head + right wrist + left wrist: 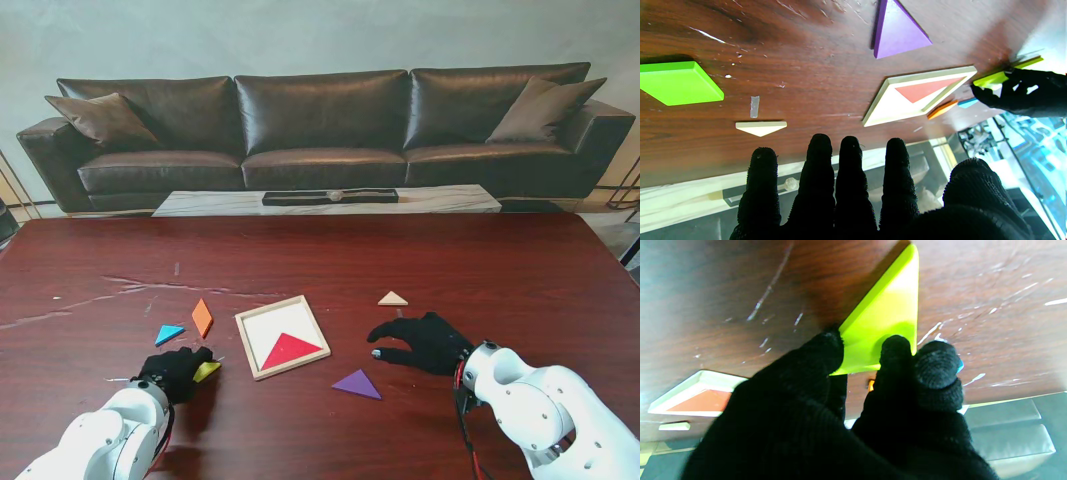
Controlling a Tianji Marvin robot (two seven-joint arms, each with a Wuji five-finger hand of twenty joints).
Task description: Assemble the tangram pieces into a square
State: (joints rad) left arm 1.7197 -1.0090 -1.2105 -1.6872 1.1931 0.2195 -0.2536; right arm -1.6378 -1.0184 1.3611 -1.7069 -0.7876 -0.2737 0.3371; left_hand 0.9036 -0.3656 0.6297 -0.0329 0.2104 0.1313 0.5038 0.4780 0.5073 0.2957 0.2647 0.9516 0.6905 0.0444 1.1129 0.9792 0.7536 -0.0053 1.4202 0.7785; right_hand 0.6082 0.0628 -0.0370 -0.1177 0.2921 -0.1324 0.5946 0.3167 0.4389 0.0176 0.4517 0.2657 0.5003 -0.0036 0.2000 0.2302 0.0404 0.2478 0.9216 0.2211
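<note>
My left hand is shut on a yellow-green triangle at the table, just left of the wooden tray; thumb and fingers pinch it. A red triangle lies in the tray. A purple triangle lies nearer to me, right of the tray. A cream triangle lies farther off. An orange piece and a blue triangle lie left of the tray. My right hand hovers open with fingers spread. A green square shows only in the right wrist view.
The dark wooden table carries pale scratches on its left half. Beyond its far edge stand a low marble table and a black leather sofa.
</note>
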